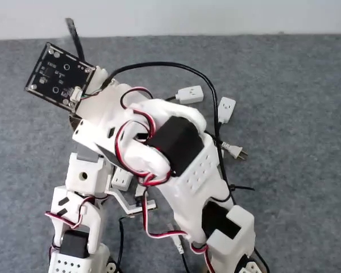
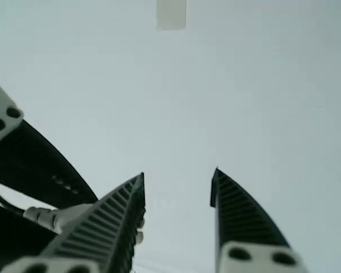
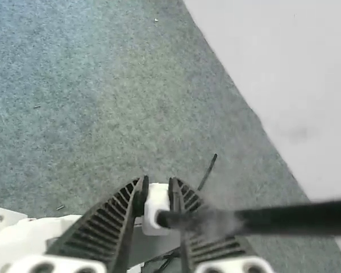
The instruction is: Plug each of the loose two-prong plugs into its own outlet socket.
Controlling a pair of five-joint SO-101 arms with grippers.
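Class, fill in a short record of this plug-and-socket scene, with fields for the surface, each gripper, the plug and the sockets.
surface: gray carpet
left gripper: open, holding nothing, facing a pale wall
right gripper: shut on a white connector with a black cable
two-prong plug: lying loose on the carpet, prongs bare
outlet sockets: two, white, near the plug, slots showing

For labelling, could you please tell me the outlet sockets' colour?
White outlet sockets, clearest in the high view.
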